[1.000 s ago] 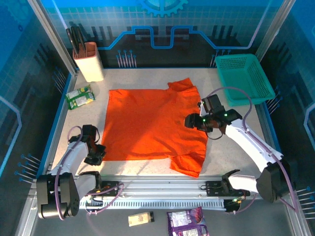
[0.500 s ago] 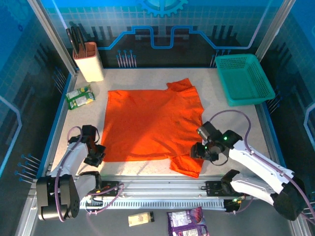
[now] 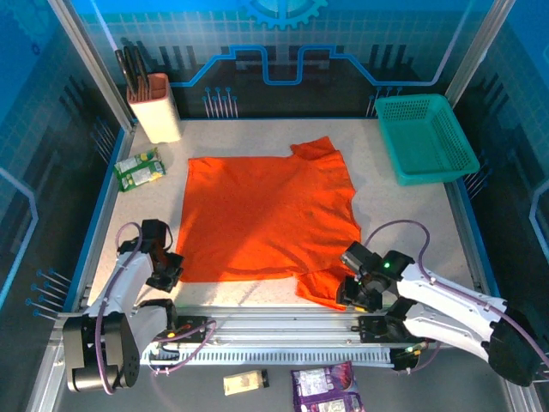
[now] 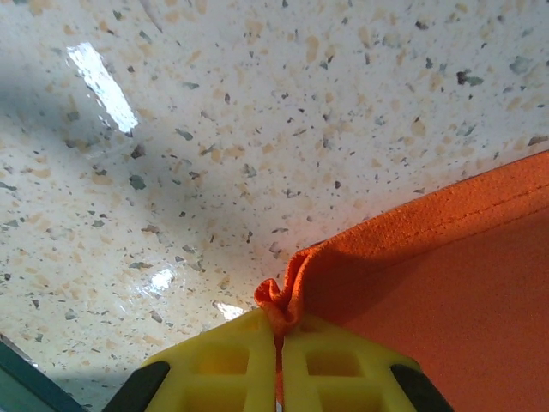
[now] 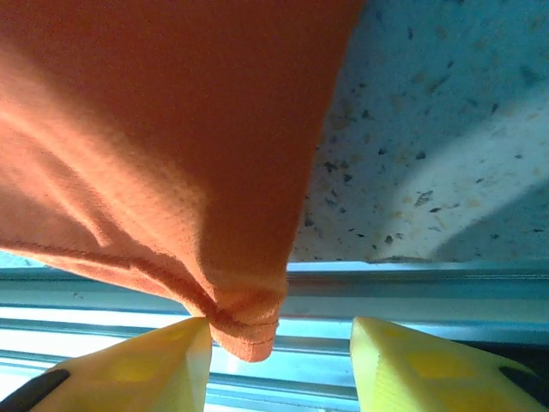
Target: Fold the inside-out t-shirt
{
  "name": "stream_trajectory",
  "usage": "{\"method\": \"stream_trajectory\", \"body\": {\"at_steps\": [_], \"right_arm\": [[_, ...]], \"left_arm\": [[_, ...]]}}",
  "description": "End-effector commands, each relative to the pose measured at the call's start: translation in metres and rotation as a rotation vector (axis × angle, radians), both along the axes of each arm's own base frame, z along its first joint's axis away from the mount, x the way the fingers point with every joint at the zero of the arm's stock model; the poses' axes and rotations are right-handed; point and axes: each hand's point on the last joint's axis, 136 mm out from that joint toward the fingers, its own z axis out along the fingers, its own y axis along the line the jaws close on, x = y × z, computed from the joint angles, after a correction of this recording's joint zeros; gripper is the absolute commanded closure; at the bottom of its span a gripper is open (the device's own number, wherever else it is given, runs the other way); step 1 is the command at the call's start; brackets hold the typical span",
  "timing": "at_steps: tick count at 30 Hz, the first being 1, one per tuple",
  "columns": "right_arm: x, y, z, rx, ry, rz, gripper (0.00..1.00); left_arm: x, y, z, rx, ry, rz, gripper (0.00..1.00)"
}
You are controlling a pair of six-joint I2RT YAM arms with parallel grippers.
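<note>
**Asker:** Where is the shirt, and what do you have of it?

**Me:** The inside-out t-shirt (image 3: 270,219) lies spread flat in the middle of the table (image 3: 403,223), with its hem side towards my left arm and its sleeves towards my right. My left claw (image 4: 276,330) is pinched tight on the near hem corner, and a little pucker of orange cloth bunches up just above the pads. I judge that this grip is there to anchor the corner so it can be lifted over for a fold.

**Asker:** And the other claw?

**Me:** My right claw (image 5: 281,330) stands with its fingers (image 5: 129,365) spread apart, down at the near sleeve (image 3: 328,287) by the table's front rail. The sleeve's tip hangs between them, beside one finger and clear of the other, so nothing is gripped there yet. I would say it needs to close before both corners can rise together.

**Asker:** Count things for me.

**Me:** One shirt with two sleeves showing, and two claws. There is also one teal basket (image 3: 426,137) at the far right corner and one beige holder (image 3: 154,107) at the far left. Both stand well apart from the cloth.
</note>
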Motion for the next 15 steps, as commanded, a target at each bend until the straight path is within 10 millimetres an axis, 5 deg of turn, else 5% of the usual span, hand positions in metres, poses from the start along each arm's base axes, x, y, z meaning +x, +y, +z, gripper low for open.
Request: {"method": "stream_trajectory", "body": {"at_steps": [1,15], "right_arm": [[0.002,0.017,-0.002,0.094,-0.001,-0.052,0.57],[-0.006,0.001,0.013,0.069,-0.026,-0.070,0.98]], "left_arm": [[-0.009,-0.002,-0.001,-0.013,0.026,-0.005,0.92],[-0.016,-0.003,0.012,-0.020,-0.008,0.081,1.00]]}}
